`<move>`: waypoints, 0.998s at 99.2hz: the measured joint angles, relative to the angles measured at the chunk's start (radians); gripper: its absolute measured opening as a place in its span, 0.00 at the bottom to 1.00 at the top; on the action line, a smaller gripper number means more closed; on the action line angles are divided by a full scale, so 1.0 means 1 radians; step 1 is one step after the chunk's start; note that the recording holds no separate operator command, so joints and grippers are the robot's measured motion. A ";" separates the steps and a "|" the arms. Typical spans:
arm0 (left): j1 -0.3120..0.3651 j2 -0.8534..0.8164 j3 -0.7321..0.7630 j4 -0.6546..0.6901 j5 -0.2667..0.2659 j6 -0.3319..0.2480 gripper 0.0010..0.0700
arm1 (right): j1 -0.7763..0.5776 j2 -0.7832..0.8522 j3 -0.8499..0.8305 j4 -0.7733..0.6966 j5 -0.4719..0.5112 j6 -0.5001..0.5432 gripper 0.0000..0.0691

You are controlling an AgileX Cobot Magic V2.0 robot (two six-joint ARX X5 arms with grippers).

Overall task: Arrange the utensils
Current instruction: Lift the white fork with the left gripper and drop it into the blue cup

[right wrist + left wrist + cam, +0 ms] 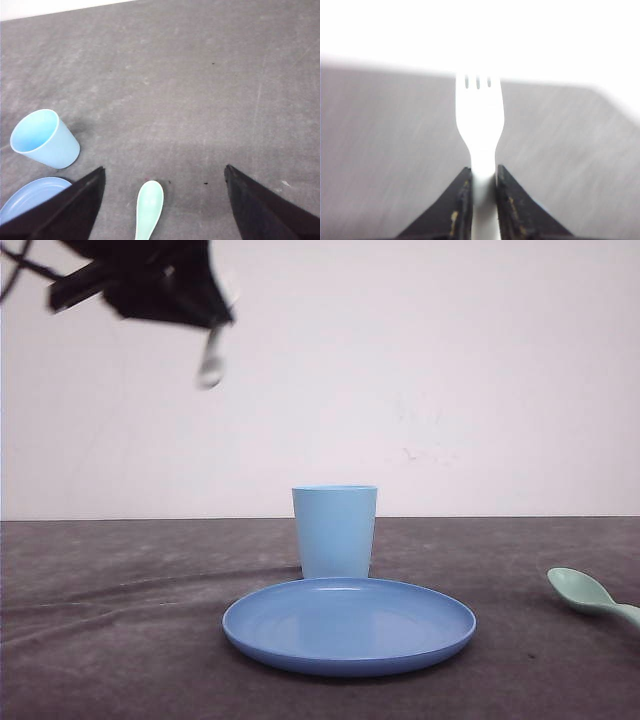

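Front view: the left gripper (205, 325) hangs high, well above and to the side of the cup (335, 531) and plate (349, 624), leaving free air below. Left wrist view: its jaws clamp the fork (480, 125) by the handle, tines pointing away. Right wrist view: the right gripper (162, 210) is spread wide, the spoon (150, 209) lying between its fingers on open table (200, 90), probably set for a pickup.

Black gripper (483, 200) fingers (512, 210), yellow-flecked edges
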 joint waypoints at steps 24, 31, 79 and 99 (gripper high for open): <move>-0.037 0.169 0.000 0.325 0.000 0.097 0.05 | 0.000 0.022 0.000 0.021 0.027 -0.001 0.69; -0.043 0.234 0.000 0.381 0.000 0.115 0.05 | 0.000 0.026 0.000 0.027 0.030 -0.001 0.69; -0.048 0.486 0.072 0.515 0.046 0.142 0.05 | 0.000 0.026 0.000 0.038 0.051 -0.015 0.69; -0.050 0.541 0.075 0.504 0.046 0.142 0.05 | 0.000 0.026 0.000 0.034 0.073 -0.042 0.69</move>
